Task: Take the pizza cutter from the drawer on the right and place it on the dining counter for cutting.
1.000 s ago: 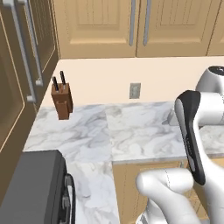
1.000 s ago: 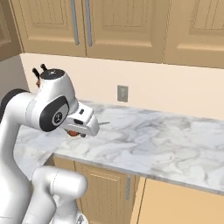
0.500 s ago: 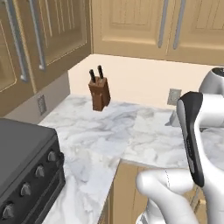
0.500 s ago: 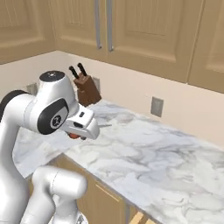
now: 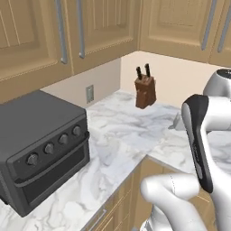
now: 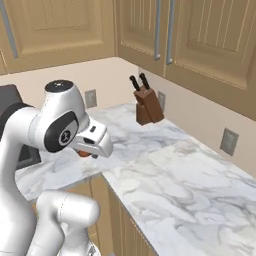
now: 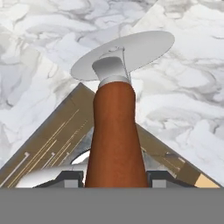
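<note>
The pizza cutter (image 7: 116, 131) stands out from my hand, its reddish-brown handle running up to a round steel wheel. My gripper (image 7: 114, 177) is shut on the lower end of that handle, a dark fingertip on each side. In the right base view the gripper (image 6: 90, 152) hangs over the marble worktop's inner corner, and a bit of the pizza cutter's handle (image 6: 83, 154) shows under the hand. The drawer and the dining counter are out of view.
An L-shaped marble worktop (image 5: 122, 135) wraps the corner. On it stand a brown knife block (image 5: 145, 88) at the back and a black toaster oven (image 5: 40, 144) at the left. Wall sockets (image 6: 229, 141) and upper cabinets (image 6: 200, 40) line the walls.
The whole scene has shifted, so the base has moved: the knife block slid right in both base views and the oven came fully into sight. The grip on the cutter is unchanged.
</note>
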Controlling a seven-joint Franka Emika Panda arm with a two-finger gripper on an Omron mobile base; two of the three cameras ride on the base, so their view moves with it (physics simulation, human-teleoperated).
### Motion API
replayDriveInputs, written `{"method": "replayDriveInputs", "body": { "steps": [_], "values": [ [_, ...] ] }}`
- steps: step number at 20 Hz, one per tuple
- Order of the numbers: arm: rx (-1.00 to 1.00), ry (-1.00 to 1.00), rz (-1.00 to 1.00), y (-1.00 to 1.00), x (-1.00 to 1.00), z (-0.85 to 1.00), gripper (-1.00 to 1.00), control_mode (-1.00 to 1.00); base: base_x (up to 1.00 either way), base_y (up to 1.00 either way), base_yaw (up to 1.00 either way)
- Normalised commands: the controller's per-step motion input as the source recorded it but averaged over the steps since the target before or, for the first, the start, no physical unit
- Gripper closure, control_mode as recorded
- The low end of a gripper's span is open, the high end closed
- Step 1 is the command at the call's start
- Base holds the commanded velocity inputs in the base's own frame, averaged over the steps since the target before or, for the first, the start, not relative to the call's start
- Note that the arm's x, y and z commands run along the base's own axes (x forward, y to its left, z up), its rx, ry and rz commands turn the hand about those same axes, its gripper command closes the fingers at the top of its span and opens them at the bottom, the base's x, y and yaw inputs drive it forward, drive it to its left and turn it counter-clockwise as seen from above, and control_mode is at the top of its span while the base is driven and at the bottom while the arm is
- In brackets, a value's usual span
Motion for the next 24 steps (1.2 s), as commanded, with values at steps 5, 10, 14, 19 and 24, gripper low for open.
{"method": "replayDriveInputs", "body": {
  "steps": [5,10,14,19,24],
  "values": [
    [0.0,0.0,0.0,0.0,0.0,0.0,1.0,1.0,-0.29,0.55,0.95],
    [0.0,0.0,0.0,0.0,0.0,0.0,1.0,1.0,-0.68,1.0,0.45],
    [0.0,0.0,0.0,0.0,0.0,0.0,1.0,1.0,-0.26,1.0,0.34],
    [0.0,0.0,0.0,0.0,0.0,0.0,1.0,1.0,-0.12,1.0,0.37],
    [0.0,0.0,0.0,0.0,0.0,0.0,1.0,1.0,-0.4,0.8,0.91]
  ]
}}
